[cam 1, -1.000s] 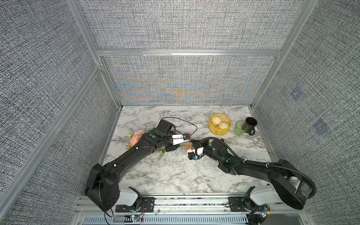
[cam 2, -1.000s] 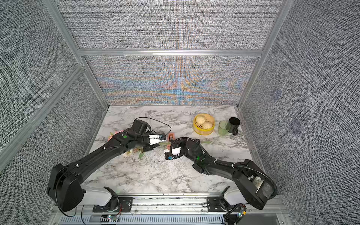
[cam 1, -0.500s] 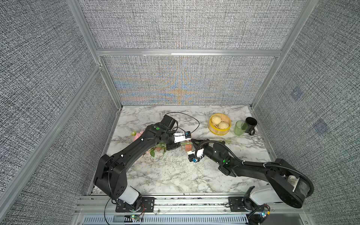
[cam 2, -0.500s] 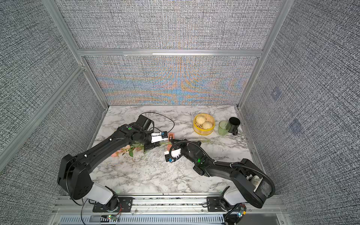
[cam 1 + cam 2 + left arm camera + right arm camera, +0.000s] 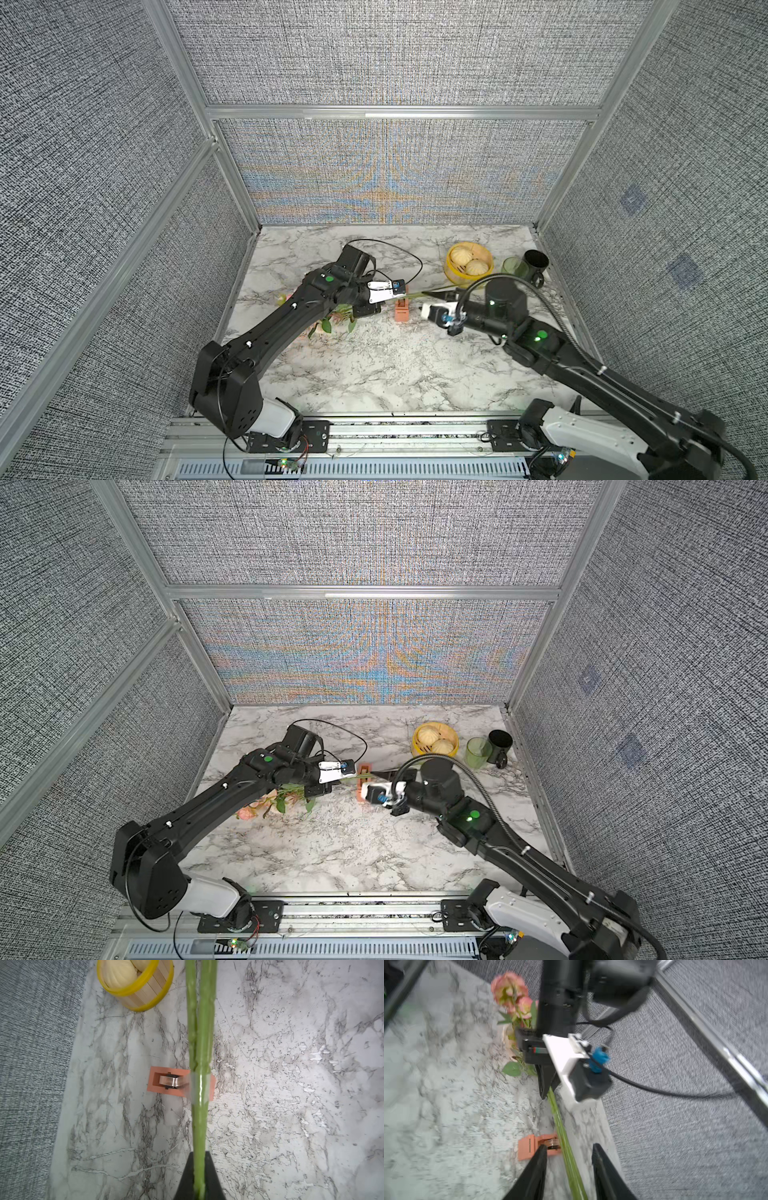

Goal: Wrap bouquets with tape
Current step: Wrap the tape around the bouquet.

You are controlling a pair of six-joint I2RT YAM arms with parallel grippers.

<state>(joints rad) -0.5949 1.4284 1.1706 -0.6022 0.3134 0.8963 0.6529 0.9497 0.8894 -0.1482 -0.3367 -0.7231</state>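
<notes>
Since the earlier frame, the right gripper (image 5: 569, 1147) has opened and drawn back; its fingers now stand apart, one on each side of the bouquet (image 5: 200, 1043) stems. The left gripper (image 5: 199, 1160) fingers are clamped on the stems, holding them above the tape dispenser (image 5: 160, 1081), which rests on the bench (image 5: 374, 374). A tape strip (image 5: 194, 1086) crosses the stems.

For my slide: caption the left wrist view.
Left gripper shut on green stems, clear tape running from the orange dispenser across them.
</notes>
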